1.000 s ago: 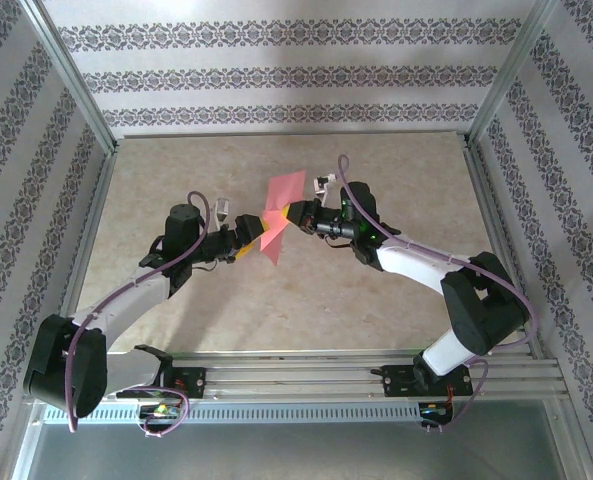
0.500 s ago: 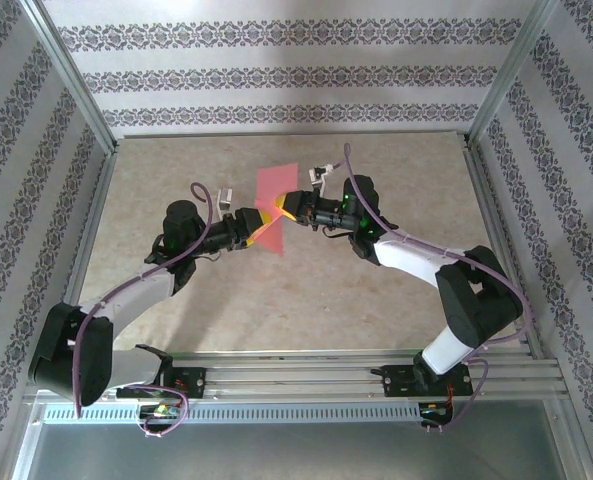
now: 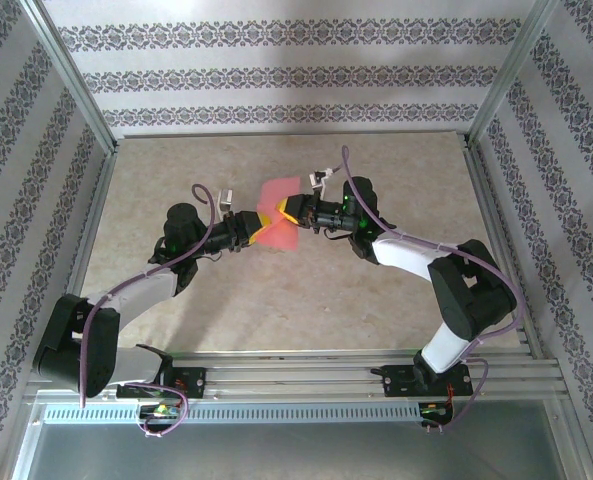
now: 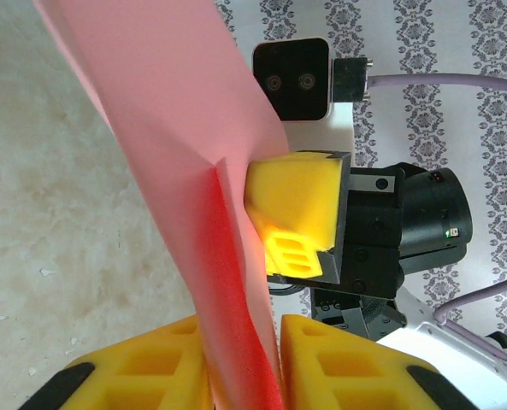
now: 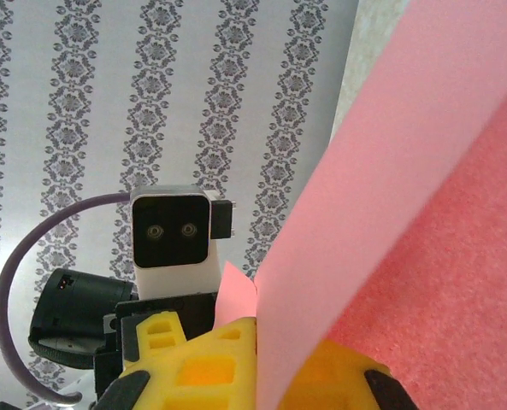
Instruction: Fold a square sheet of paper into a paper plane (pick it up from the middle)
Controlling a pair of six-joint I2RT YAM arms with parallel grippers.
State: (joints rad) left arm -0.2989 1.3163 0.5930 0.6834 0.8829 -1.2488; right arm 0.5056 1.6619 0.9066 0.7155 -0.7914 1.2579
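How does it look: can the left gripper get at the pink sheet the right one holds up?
Probably yes. The left gripper has the square sheet of paper between its fingers, nothing else intervening; the right gripper pinches it just beyond, close but apart.

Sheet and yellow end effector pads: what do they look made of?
The sheet: thin matte paper, seemingly; it holds a sharp crease and shows no gloss. The pads: matte yellow plastic, likely moulded or printed, with blocky faces and cut-out pockets; soft or hard, cannot tell.
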